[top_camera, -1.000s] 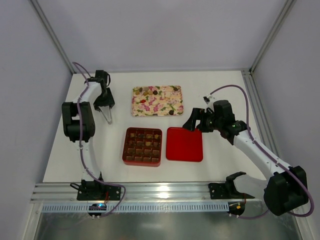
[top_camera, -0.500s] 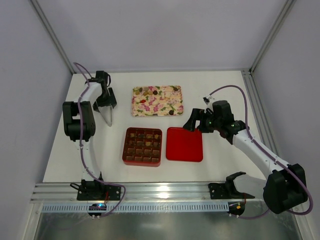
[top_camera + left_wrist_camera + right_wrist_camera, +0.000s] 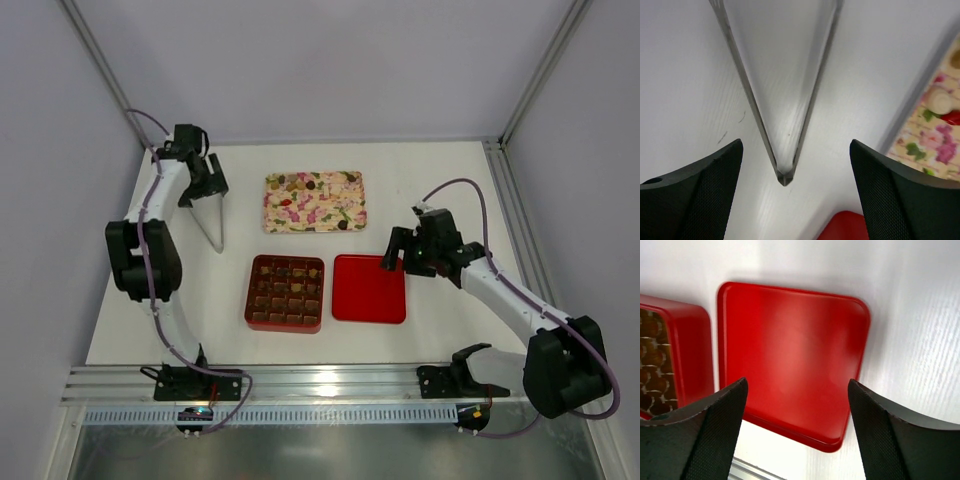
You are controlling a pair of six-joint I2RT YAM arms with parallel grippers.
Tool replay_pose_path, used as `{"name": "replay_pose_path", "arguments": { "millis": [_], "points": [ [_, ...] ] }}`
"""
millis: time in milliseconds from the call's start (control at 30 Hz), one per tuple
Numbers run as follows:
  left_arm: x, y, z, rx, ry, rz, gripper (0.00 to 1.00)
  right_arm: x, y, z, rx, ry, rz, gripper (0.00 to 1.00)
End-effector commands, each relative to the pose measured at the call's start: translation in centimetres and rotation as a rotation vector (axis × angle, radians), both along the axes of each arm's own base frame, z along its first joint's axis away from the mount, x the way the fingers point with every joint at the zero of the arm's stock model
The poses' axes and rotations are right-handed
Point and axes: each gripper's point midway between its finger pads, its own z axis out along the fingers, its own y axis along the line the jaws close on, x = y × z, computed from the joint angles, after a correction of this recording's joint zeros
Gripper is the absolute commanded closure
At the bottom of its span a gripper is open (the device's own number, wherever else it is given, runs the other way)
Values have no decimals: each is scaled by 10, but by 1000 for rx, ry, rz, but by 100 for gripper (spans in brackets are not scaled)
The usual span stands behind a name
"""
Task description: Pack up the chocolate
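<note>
1. Left gripper hangs over the far-left part of the white table, fingers spread wide and gripping nothing. The wrist view shows both pads clear of the tongs' joined end below.
2. Right gripper is released too, its jaws parted over the right edge of the lid and empty.
3. Floral tray lies flat at centre back.
4. Red box sits near the tray's front, open, with a grid inside.
5. Flat red lid lies just right of the box, edges nearly touching.
6. Metal tongs lie on the table left of the tray, arms splayed toward the left gripper.
7. The box cells are empty. Chocolate pieces sit along the tray's back-left edge.
</note>
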Motion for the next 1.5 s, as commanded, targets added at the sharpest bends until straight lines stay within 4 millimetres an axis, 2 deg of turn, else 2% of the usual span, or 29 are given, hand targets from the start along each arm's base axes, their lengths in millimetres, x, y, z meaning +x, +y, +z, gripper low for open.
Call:
{"name": "replay_pose_path", "arguments": {
  "millis": [0, 67, 100, 167, 200, 233, 267, 367, 400, 433, 500, 733, 900, 967, 1033, 1133, 1167, 1200, 1467],
  "points": [
    [-3, -37, 85, -55, -191, -86, 15, -9, -19, -23, -69, 78, -101, 22],
    [-13, -54, 96, -96, -212, -117, 15, -15, -24, -35, -87, 114, -124, 24],
    [-22, -72, 113, -139, -253, -166, 15, -16, -25, -39, -88, 130, -145, 26],
    [-37, -99, 117, -213, -261, -216, 15, -21, -32, -49, -121, 161, -178, 30],
    [-51, -122, 125, -258, -281, -276, 15, -23, -34, -51, -124, 173, -194, 33],
    [-60, -135, 130, -283, -294, -307, 15, -26, -35, -55, -128, 186, -203, 33],
    [-75, -158, 142, -315, -318, -356, 15, -24, -41, -56, -154, 178, -229, 34],
    [-103, -194, 149, -394, -318, -437, 15, -24, -46, -58, -170, 182, -257, 36],
    [-119, -213, 160, -429, -343, -498, 15, -23, -46, -58, -172, 183, -266, 38],
    [-131, -224, 155, -456, -323, -531, 15, -21, -47, -57, -178, 182, -271, 38],
    [-152, -244, 164, -494, -338, -586, 15, -19, -48, -60, -189, 190, -282, 42],
    [-200, -274, 155, -546, -286, -711, 15, -16, -41, -72, -192, 208, -287, 50],
    [-214, -282, 143, -543, -256, -751, 15, -13, -29, -79, -206, 219, -259, 59],
    [-218, -286, 139, -549, -249, -768, 16, -15, -30, -85, -234, 237, -257, 69],
    [-222, -289, 131, -560, -233, -772, 16, -21, -34, -94, -252, 260, -255, 73],
    [-224, -297, 123, -585, -216, -789, 16, -24, -33, -99, -252, 271, -237, 85],
    [-223, -300, 119, -590, -208, -792, 16, -25, -33, -98, -255, 273, -231, 93],
    [-224, -302, 117, -592, -202, -798, 16, -23, -34, -95, -265, 264, -225, 96],
    [-214, -322, 100, -619, -163, -824, 14, -15, -45, -49, -263, 194, -200, 96]
  ]
}}
